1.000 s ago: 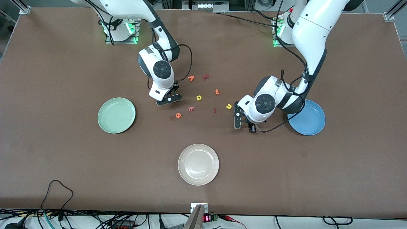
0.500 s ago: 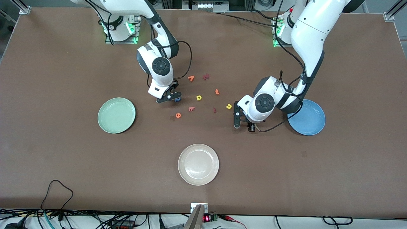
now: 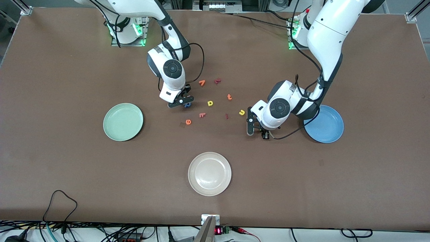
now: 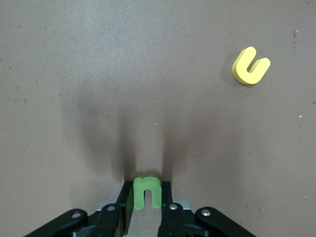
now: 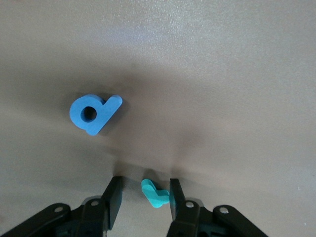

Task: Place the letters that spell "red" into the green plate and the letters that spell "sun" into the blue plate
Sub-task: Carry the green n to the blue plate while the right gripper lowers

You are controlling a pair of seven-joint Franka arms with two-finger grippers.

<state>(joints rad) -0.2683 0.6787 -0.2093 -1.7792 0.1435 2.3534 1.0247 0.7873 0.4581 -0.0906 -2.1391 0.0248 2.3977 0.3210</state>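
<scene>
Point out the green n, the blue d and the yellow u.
green n (image 4: 146,192), left wrist view, top of its arch.
blue d (image 5: 94,112), right wrist view, its ring.
yellow u (image 4: 250,67), left wrist view, its curved base.

1. A brown worktop (image 3: 67,168) carries everything.
2. A cream-white plate (image 3: 209,173) sits at six o'clock of the letter cluster, nearest the front camera.
3. A yellow d/p-shaped letter (image 3: 210,103) lies mid-cluster.
4. An orange "t" (image 3: 229,97) lies at about two o'clock of it.
5. An orange letter (image 3: 202,82) and a dark red letter (image 3: 217,80) lie at twelve o'clock.
6. Two more dark red letters (image 3: 202,115) (image 3: 226,116) lie at six o'clock.
</scene>
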